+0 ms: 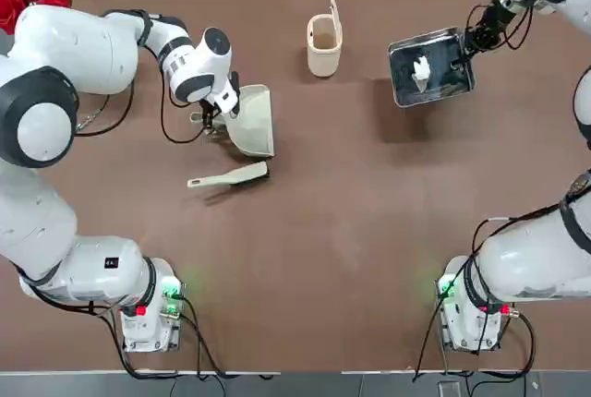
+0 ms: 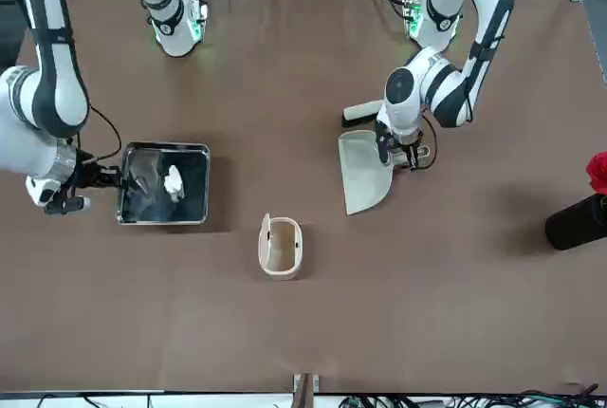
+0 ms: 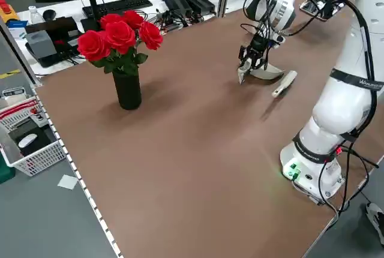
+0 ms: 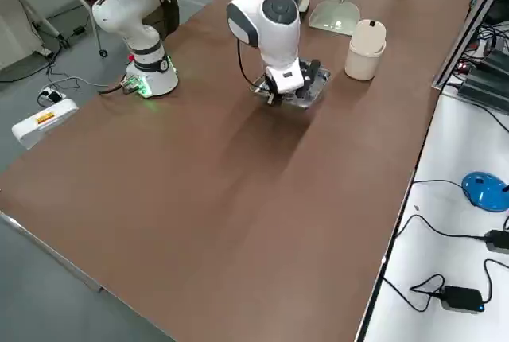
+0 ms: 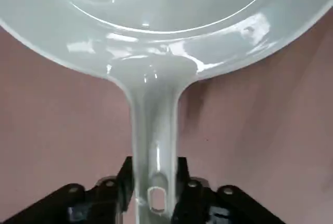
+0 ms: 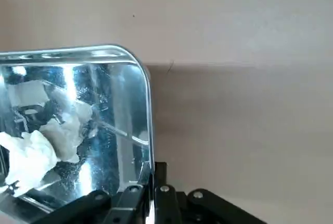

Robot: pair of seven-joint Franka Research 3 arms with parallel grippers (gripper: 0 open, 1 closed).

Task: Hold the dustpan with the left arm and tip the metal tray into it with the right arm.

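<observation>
Dustpan [image 1: 252, 120] on table beside the brush [image 1: 227, 176], left gripper [image 5: 153, 182] part open around its thin handle. Metal tray [image 1: 430, 68] with a paper wad [image 1: 422, 69] pinched at the rim by right gripper [image 6: 152, 193], well apart from the dustpan. Risk: edge grip slips or wad drops short during carry.

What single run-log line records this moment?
left gripper: part open around dustpan handle | right gripper: shut on metal tray rim | tray: not tipped

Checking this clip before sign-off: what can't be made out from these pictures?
- Dustpan: left wrist view's edges cut off part of its scoop; the handle in the left gripper shows.
- Metal tray: right side view, the right arm hides most of it.
- White wad in the tray: hidden in the right side view.
- Right gripper: left wrist view, out of frame.
</observation>
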